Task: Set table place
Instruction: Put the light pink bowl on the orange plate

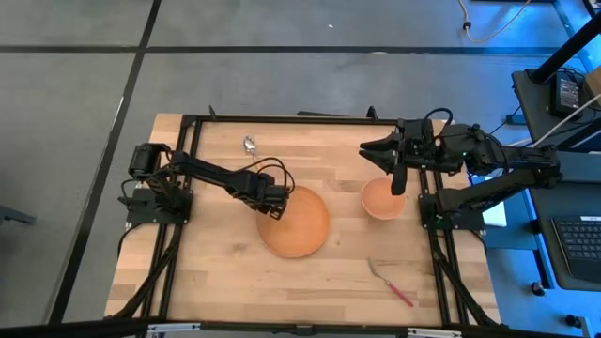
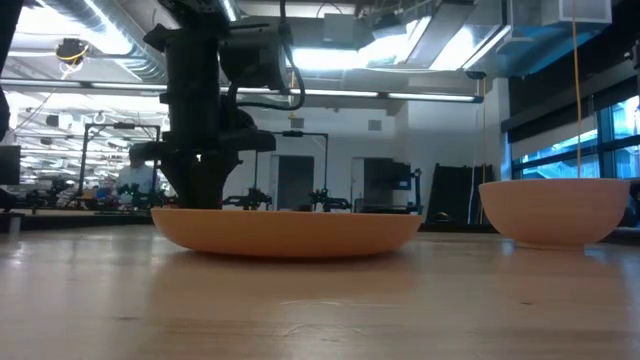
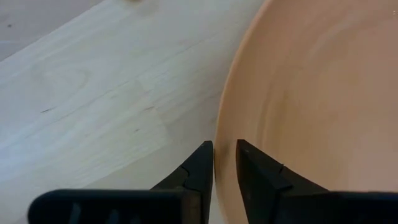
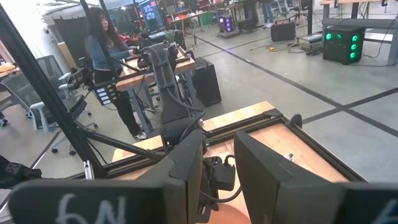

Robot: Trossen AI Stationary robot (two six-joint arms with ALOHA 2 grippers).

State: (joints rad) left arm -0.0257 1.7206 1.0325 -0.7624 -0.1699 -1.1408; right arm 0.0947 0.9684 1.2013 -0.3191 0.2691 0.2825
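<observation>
Your plate [image 1: 296, 222] lies flat near the middle of the table [image 1: 207, 272], and the relation that matters is at its rim on the left arm's side: the left gripper [image 1: 272, 208] sits right there, one finger inside the rim and one outside. In the left wrist view the two fingers [image 3: 198, 167] straddle the edge with only a narrow gap between them, so you appear to be pinching the plate's rim; the low view shows the plate resting flat on the wood. Any pull or slide would run from that rim toward the left arm's base.

The bowl [image 1: 383, 199] stands just beside the plate on the right arm's side, apart from it. The right gripper [image 1: 398, 178] hovers over the bowl's far edge, fingers parted and holding nothing.

Farther out, the fork [image 1: 392, 283] lies on a diagonal near the front edge, nearer the right arm. The spoon [image 1: 250, 144] lies near the far edge, nearer the left arm. Neither touches the plate.
</observation>
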